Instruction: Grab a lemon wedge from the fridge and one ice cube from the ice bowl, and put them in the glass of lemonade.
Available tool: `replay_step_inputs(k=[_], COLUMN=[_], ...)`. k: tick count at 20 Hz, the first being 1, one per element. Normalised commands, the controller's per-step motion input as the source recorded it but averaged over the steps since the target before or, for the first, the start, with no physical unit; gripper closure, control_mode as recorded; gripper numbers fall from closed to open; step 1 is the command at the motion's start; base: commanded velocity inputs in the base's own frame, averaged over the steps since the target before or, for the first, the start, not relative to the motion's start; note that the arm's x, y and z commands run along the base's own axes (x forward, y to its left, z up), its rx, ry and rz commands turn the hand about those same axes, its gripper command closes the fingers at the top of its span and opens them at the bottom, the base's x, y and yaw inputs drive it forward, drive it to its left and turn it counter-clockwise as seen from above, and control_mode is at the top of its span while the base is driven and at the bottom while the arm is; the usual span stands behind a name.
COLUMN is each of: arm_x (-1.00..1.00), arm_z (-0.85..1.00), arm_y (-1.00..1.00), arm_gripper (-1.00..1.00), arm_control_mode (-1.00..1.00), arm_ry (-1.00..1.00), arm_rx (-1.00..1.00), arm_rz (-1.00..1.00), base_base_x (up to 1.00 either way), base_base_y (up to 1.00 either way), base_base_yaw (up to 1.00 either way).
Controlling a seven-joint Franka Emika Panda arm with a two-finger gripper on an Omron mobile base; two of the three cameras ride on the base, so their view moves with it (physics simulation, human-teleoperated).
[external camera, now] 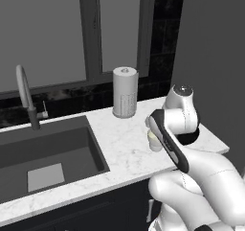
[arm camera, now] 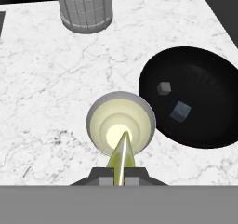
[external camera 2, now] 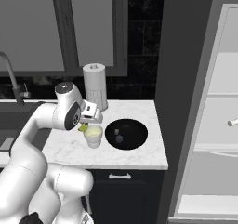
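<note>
In the hand view my gripper (arm camera: 122, 172) is shut on the lemon wedge (arm camera: 122, 153), a thin yellow-green sliver that points up toward the glass of lemonade (arm camera: 139, 108). The whitish cup with pale yellow liquid stands just right of the wedge. The black ice bowl (arm camera: 204, 79) sits just right of the cup with two ice cubes (arm camera: 180, 111) in it. From the right base view the gripper (external camera 2: 85, 125) hangs at the cup's (external camera 2: 93, 137) left rim, next to the bowl (external camera 2: 135, 141). The fridge (external camera 2: 209, 102) stands open on the right.
A tall grey-white perforated cylinder (external camera 2: 95, 86) stands behind the cup on the marble counter (external camera 2: 139, 158). The dark sink (external camera: 48, 153) and its faucet (external camera: 26, 98) lie to the left. A small pale piece (external camera 2: 231, 122) rests on a fridge shelf.
</note>
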Motion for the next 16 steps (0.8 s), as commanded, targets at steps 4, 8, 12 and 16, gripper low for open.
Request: replay_step_inputs(k=[4, 8, 12, 16], arm_x=[0.17, 0.25, 0.24, 0.34], arm_z=[0.00, 0.00, -0.01, 0.00], arm_y=[0.00, 0.00, 0.00, 0.00], arm_gripper=[1.00, 1.00, 1.00, 1.00], arm_control_mode=[-1.00, -1.00, -1.00, -1.00], arm_ry=[0.04, 0.08, 0.02, 0.02], arm_rx=[0.00, 0.00, 0.00, 0.00], arm_rz=[0.01, 0.01, 0.00, 0.00], base_base_x=[0.00, 0.00, 0.00, 0.00], base_base_y=[0.00, 0.00, 0.00, 0.00], base_base_yaw=[0.00, 0.00, 0.00, 0.00])
